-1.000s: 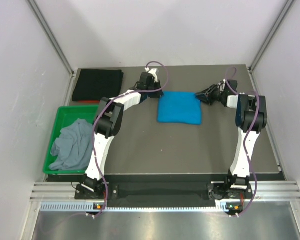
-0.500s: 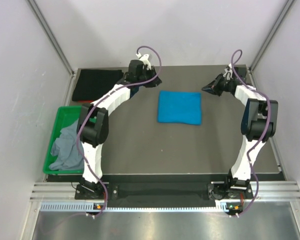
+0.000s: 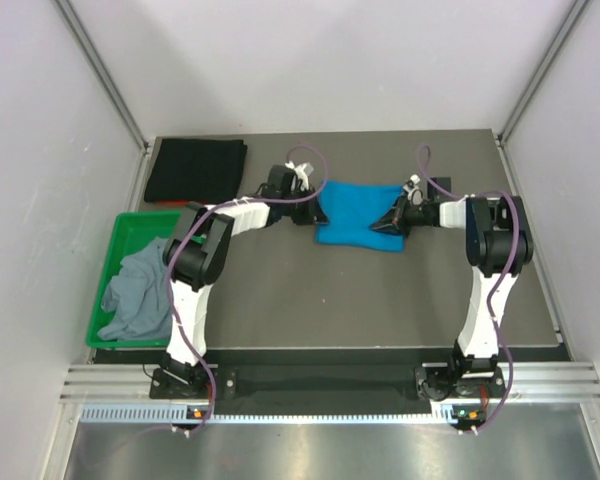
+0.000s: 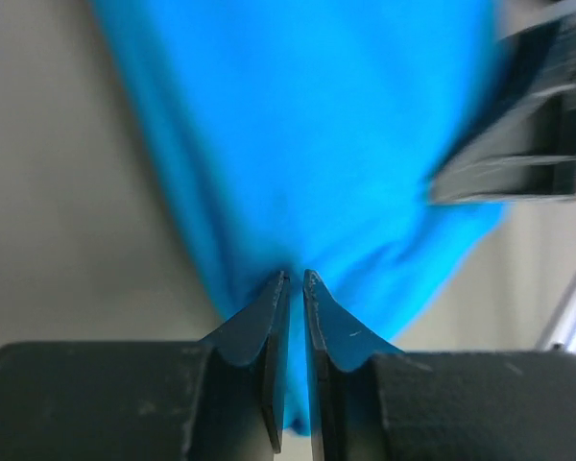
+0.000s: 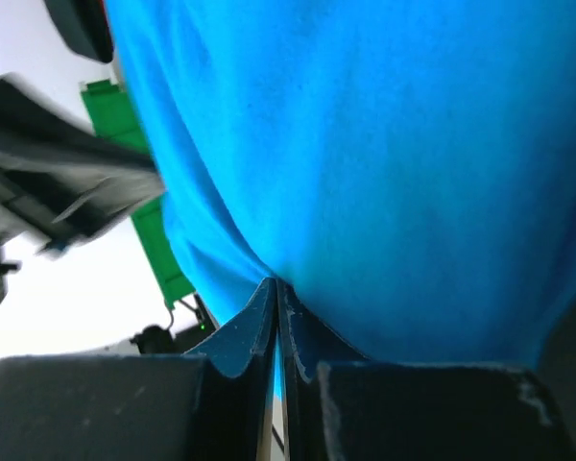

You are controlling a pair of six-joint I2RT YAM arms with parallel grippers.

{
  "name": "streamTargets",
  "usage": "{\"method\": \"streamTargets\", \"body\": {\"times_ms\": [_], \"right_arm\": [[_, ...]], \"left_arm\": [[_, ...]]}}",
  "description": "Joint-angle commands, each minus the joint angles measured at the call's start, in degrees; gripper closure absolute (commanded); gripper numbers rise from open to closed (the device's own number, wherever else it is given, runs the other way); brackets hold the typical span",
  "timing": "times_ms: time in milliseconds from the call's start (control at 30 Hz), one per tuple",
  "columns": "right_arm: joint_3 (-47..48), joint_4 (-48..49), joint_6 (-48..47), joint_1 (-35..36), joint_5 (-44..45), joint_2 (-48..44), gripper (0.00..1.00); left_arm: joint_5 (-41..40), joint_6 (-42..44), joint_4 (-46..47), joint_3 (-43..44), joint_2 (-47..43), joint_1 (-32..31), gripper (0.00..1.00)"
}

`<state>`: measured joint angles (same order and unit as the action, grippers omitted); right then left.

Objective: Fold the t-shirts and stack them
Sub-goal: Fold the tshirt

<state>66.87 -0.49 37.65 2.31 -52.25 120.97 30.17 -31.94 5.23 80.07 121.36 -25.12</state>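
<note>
— How far along is the job looking?
— The black t-shirt (image 3: 195, 170) is lying folded flat just behind the green bin (image 3: 130, 228). The blue t-shirt (image 3: 358, 205) is sitting folded on the counter (image 3: 360, 290), well to the right of the bin. The left tool (image 4: 296, 279) and right tool (image 5: 276, 283) are each over it, holding nothing, jaws almost together.
— And what is waiting?
— The grey t-shirt (image 3: 140, 290) is lying crumpled inside the bin, unfolded, and the black one is already stacked on a red one.
</note>
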Motion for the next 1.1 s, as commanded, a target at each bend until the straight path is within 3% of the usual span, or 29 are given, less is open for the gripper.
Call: {"method": "streamTargets", "body": {"times_ms": [0, 100, 233, 333, 600, 800, 1067], "right_arm": [[1.1, 1.0, -6.3, -1.5, 1.6, 1.3, 0.98], [1.9, 0.8, -5.8, -1.4, 0.1, -1.1, 0.98], [4.6, -6.2, -8.2, -0.2, -0.3, -6.6, 0.96], [2.5, -7.3, -9.8, 0.0, 0.0, -9.5, 0.95], [-5.8, -3.4, -10.2, -1.7, 5.1, -7.4, 0.94], [-1.1, -11.2, -13.4, -1.7, 11.5, -5.7, 0.92], [-1.3, -13.2, -13.0, -0.4, 13.3, -19.4, 0.83]], "left_arm": [[-3.0, 2.6, -6.9, 3.4, 1.3, 0.2, 0.84], [-7.5, 4.0, -9.8, 5.3, -0.6, 0.3, 0.84], [-7.3, 7.1, -12.0, 7.8, -4.1, 0.8, 0.74], [-5.7, 9.0, -15.4, 9.9, -4.5, 2.1, 0.59], [5.6, 8.0, -13.1, 10.4, 0.4, 3.8, 0.46], [7.4, 7.9, -14.2, 15.2, 5.8, 4.6, 0.45], [6.3, 7.9, -14.9, 17.0, 9.9, 4.4, 0.42]]}}
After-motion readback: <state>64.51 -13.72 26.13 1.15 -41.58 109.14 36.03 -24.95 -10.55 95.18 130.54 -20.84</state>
